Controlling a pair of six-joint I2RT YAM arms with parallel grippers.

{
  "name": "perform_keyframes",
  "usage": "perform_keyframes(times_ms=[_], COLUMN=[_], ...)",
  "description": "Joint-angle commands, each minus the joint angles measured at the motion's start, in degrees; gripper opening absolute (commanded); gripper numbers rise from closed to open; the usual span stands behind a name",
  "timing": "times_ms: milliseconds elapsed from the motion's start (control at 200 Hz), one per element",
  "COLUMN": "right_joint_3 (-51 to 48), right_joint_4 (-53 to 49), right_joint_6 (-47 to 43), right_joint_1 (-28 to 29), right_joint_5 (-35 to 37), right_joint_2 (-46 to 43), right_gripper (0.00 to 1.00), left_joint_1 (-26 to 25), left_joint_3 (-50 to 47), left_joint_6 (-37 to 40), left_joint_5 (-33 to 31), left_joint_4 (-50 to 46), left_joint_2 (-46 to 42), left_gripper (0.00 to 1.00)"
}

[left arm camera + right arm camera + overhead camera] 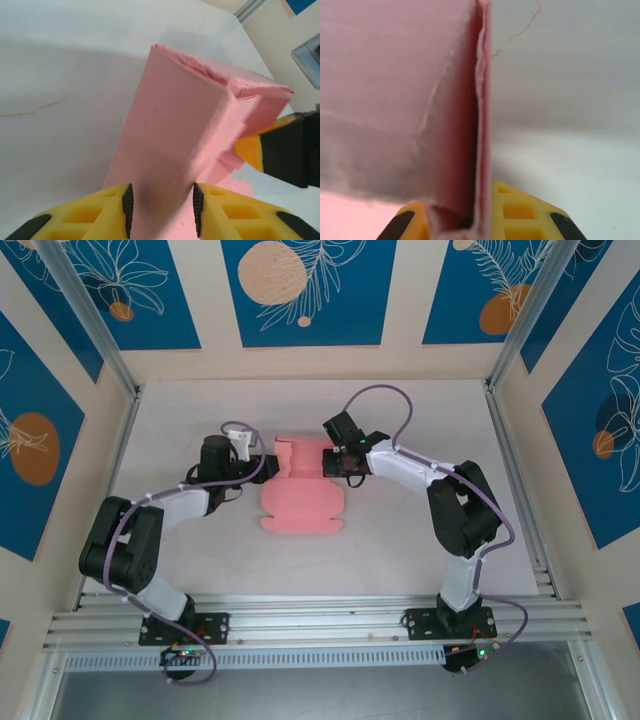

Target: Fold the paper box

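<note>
Two hands: left fingers (pixel 128 210) part-open, closing on a raised wall; right fingers (pixel 520 215) pinched shut on a flap edge. Between them the paper box (pixel 300 505) sits on the worktop (pixel 420 540), walls mid-fold; next wants a firm crease, I'd judge.

Bright, even light from above leaves only faint, soft shadows on the white table (pixel 400 540) in the sharp top view, while the paper box (pixel 395 75) is blurred at the right wrist and casts a broad grey shadow at the left wrist.
</note>
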Motion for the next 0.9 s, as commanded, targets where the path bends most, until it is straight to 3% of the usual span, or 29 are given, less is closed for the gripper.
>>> perform_keyframes(times_ms=[0,350,895], right_joint_3=[2.0,2.6,3.5], right_joint_4=[0.0,-1.1,-2.2], right_joint_6=[-1.1,0.9,2.9], right_joint_1=[1.2,3.4,4.7], right_joint_5=[-1.3,-0.5,-1.0], right_joint_2=[0.7,0.6,-1.1], right_gripper=[0.0,0.0,0.0], left_joint_1=[-1.5,-8.6,-11.7], left_joint_3=[2.3,2.7,6.3], left_joint_6=[3.5,13.7,17.7], left_joint_5=[-4.7,-28.6,-46.2], left_joint_4=[-1.7,-5.0,-8.7], left_joint_2=[1.5,-0.2,1.8], left_gripper=[0.36,0.24,0.14])
